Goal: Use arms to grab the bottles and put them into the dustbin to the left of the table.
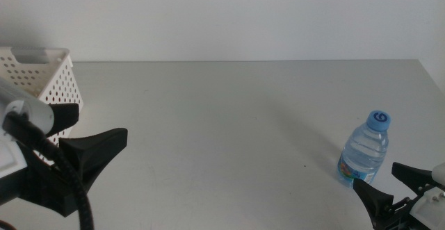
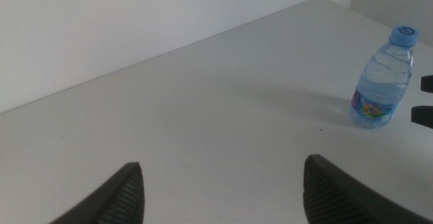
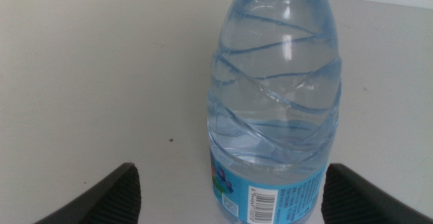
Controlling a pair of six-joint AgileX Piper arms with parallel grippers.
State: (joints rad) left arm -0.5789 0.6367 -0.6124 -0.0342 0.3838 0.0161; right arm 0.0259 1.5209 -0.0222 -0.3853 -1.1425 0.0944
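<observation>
your right tool [image 1: 395,188] sat low at the near right corner of the wide, plain light-grey desk [image 1: 229,119], its two dark pointed jaws spread wide and holding nothing. the small clear plastic water bottle with the blue cap [image 1: 364,151] stood upright on the desk just beyond those jaws, near the right edge. in the right wrist view the bottle [image 3: 276,102] filled the middle of the gap between the jaws and neither jaw touched it; its ribbed clear body showed water inside, with a blue printed label and a barcode low on the body. a tiny dark speck lay on the desk surface to the left of the bottle.

your left tool [image 1: 97,150] hovered at the near left side of the desk, its black jaws also set wide and empty, pointed toward the right across the bare middle of the desk. from the left wrist view the same bottle [image 2: 382,78] was well apart from that tool, far off on the right, with the tips of the right tool showing just beside it.

the white rectangular plastic basket with round-hole perforated sides [image 1: 52,84] stood at the far left edge of the desk, just behind the left arm, partly hidden by the arm's white casing and black cable.
</observation>
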